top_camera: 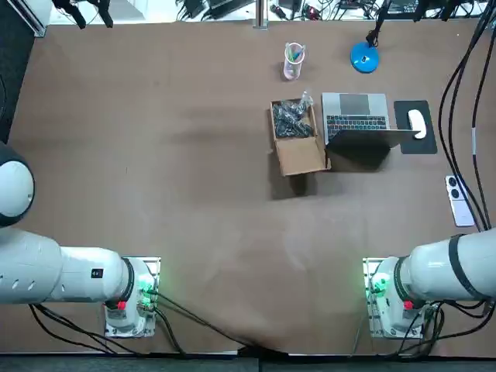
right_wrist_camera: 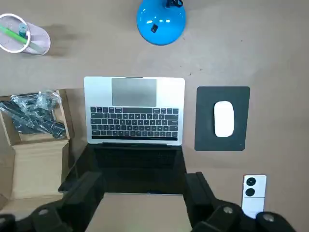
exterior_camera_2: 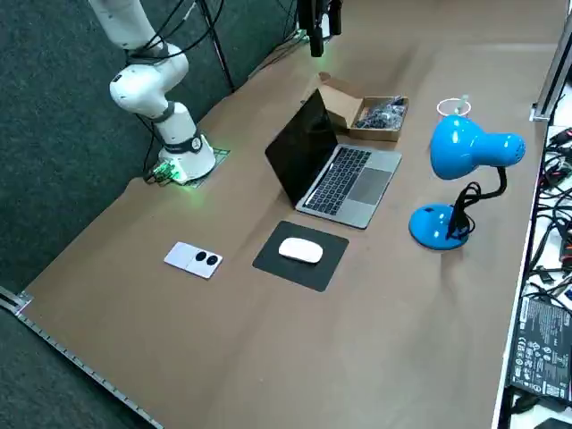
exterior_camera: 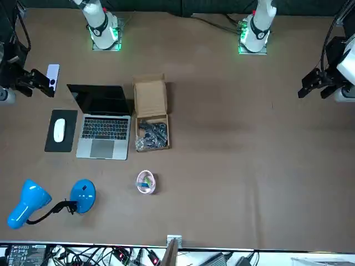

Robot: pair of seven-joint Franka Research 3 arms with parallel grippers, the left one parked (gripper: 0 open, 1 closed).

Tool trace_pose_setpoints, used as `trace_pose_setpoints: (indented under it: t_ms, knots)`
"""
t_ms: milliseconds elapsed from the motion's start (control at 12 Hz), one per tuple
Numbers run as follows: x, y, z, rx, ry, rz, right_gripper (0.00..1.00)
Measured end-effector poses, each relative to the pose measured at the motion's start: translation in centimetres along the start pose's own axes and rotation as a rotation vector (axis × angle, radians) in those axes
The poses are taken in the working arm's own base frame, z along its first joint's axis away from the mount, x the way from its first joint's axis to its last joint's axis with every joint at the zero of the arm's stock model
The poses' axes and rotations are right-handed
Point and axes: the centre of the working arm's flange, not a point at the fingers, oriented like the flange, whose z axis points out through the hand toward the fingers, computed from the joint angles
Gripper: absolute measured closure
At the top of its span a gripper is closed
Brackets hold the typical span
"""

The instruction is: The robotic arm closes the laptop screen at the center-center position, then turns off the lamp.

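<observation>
hand (right_wrist_camera: pixel 142 183), spread wide apart, hovers well above the open laptop (right_wrist_camera: pixel 134 111).

1. The right arm (top_camera: pixel 449 267) is mounted at about five o'clock in the overhead view. A green light shows at its base (top_camera: pixel 385 293).
2. From the base, its thick white link runs toward three o'clock and leaves the overhead picture at the edge.
3. In the right side view the arm stands upright on its mount, bends at a rounded joint and climbs out toward twelve o'clock.
4. The right gripper (right_wrist_camera: pixel 144 193) hangs in the air, pointing down and touching nothing.
5. Its two dark fingers (right_wrist_camera: pixel 89 193) stand wide apart, with the jaws empty.
</observation>
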Motion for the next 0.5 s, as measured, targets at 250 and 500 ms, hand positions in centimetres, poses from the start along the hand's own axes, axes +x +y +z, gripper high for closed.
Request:
trace_pose_setpoints:
  t_ms: [250, 500]
  knots:
    - [0.00, 0.00, 0.00, 0.000, 0.000, 0.000, 0.00]
    - [-0.05, 0.00, 0.03, 0.000, -0.004, 0.000, 0.00]
